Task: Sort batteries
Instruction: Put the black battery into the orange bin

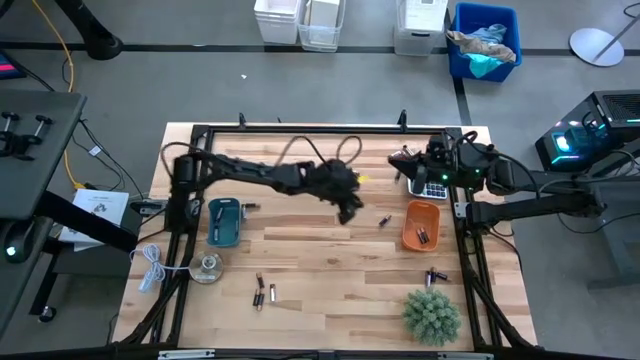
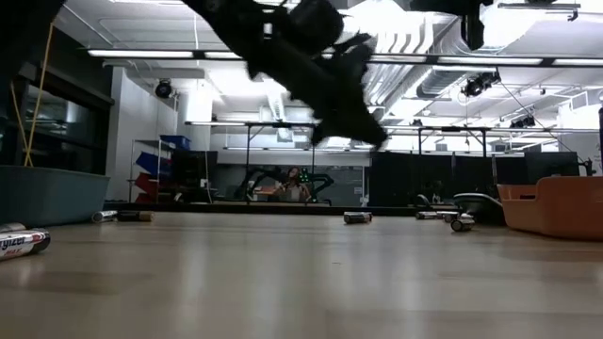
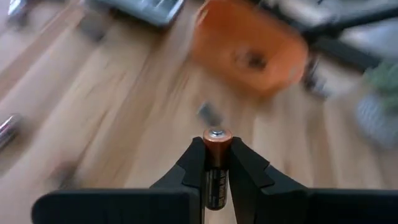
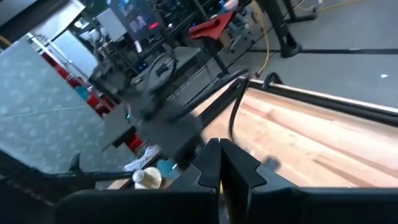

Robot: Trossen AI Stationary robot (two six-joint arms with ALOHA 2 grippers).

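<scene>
So the left end effector (image 1: 349, 207) is hanging over the middle of the desk (image 1: 330, 275), and in the left wrist view it's (image 3: 214, 163) clamped snug around a single battery (image 3: 215, 168), copper end poking up between the fingers (image 3: 194, 163). The orange tray (image 1: 421, 224) sits toward the right side of the desk with a couple of small batteries (image 1: 424, 237) lying in it; the left wrist view shows that same tray (image 3: 249, 53) with something dark inside, too smeared to say more. The teal tray (image 1: 224, 221) is over on the left side and has at least one slim dark thing in it, can't tell what exactly. Loose batteries are scattered around: one (image 1: 384, 221) between the left end effector and the orange tray, a few (image 1: 264, 291) near the front edge, and a few (image 1: 434, 276) just beside the little green plant (image 1: 433, 314). The calculator (image 1: 430, 185) sits at the back right, partly under the right arm. The right end effector (image 1: 412, 160) waits at the back right corner, and the right wrist view shows its fingers (image 4: 208, 163) pressed together with nothing in them.
</scene>
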